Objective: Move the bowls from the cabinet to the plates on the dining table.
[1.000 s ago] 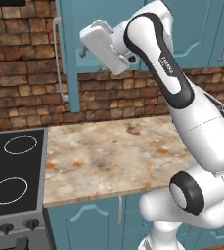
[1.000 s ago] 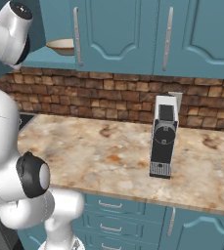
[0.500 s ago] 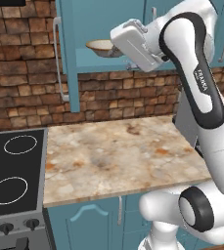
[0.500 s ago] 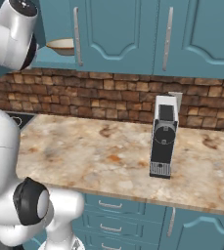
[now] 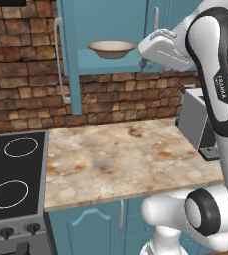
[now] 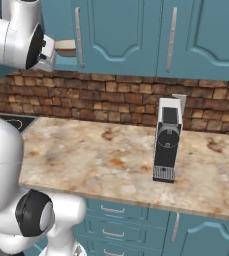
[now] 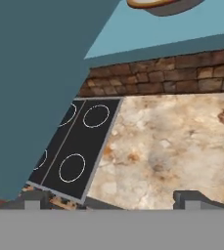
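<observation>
My gripper (image 7: 111, 197) hangs empty, fingers spread wide, just beside the bowl (image 5: 111, 48) on the cabinet (image 5: 93, 62) shelf, and I risk clipping the open door (image 5: 68, 55) reaching in.

In the hand view the bowl (image 7: 165, 5) is cut by the top edge; in the right base view the arm hides its left edge. The cooktop (image 5: 11, 184) runs off the left edge.
</observation>
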### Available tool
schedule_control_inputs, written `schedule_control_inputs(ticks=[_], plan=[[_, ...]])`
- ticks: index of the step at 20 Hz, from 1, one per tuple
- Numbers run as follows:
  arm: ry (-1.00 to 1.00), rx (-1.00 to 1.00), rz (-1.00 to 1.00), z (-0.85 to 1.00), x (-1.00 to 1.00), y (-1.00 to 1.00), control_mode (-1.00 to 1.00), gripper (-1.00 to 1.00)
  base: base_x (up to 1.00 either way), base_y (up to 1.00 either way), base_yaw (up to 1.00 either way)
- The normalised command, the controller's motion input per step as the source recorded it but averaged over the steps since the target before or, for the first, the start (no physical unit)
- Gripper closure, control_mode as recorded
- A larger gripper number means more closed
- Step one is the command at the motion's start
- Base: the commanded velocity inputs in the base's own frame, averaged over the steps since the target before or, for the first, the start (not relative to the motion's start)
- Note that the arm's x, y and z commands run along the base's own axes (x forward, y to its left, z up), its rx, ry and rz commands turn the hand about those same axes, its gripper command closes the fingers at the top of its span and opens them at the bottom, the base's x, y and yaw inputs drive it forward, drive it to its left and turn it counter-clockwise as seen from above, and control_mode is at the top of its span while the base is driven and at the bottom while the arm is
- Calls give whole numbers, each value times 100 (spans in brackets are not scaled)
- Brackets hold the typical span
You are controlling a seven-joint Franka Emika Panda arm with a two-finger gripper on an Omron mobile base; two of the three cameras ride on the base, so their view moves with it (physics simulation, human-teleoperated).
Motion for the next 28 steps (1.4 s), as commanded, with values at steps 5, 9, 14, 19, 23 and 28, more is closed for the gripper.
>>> schedule_control_inputs(ticks=[5, 9, 14, 19, 23, 28], plan=[[-3, -20, 0, 0, 0, -41, -100, -100, 0, 0, 0], [-9, -18, -1, 0, 0, -46, -100, -100, 0, 0, 0], [-11, -18, -1, 0, 0, -42, -100, -100, 0, 0, 0], [-11, -11, 0, 0, 22, -30, -100, -100, 0, 0, 0], [0, -2, -11, -2, 56, -11, -100, -100, 0, 0, 0], [0, 1, -21, -5, 56, 0, -100, -100, 0, 0, 0]])
